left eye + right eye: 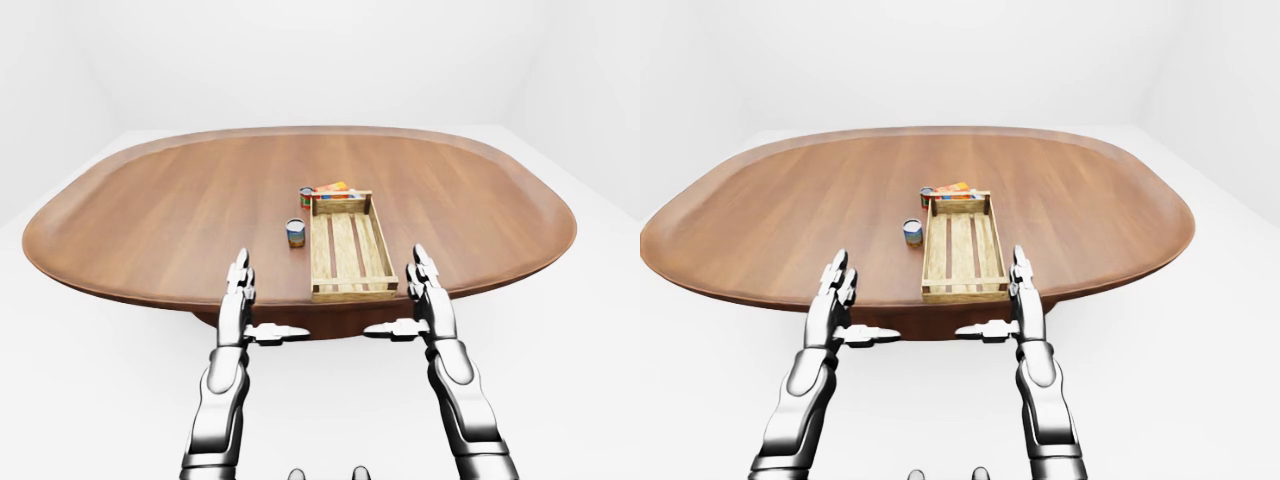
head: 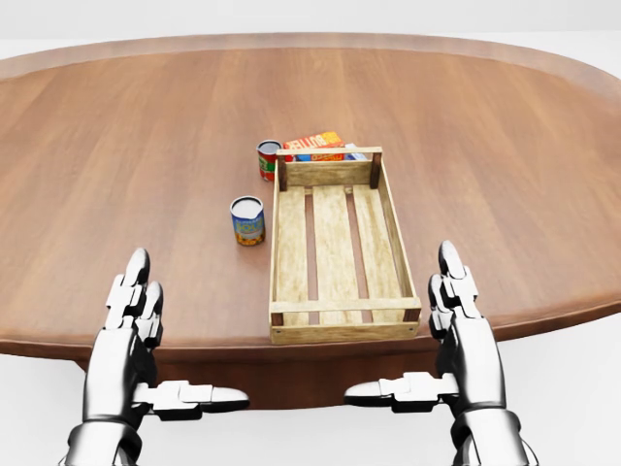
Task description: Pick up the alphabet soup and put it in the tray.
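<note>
A blue-labelled alphabet soup can (image 2: 247,220) is seen upright just left of the slatted wooden tray (image 2: 289,252). Both silver hands, left (image 2: 131,335) and right (image 2: 466,335), are held empty with fingers spread.

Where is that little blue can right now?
In the head view, the blue can stands on the table, just left of the wooden tray, below the red can.

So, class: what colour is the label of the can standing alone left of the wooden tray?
Blue with yellow; head view.
</note>
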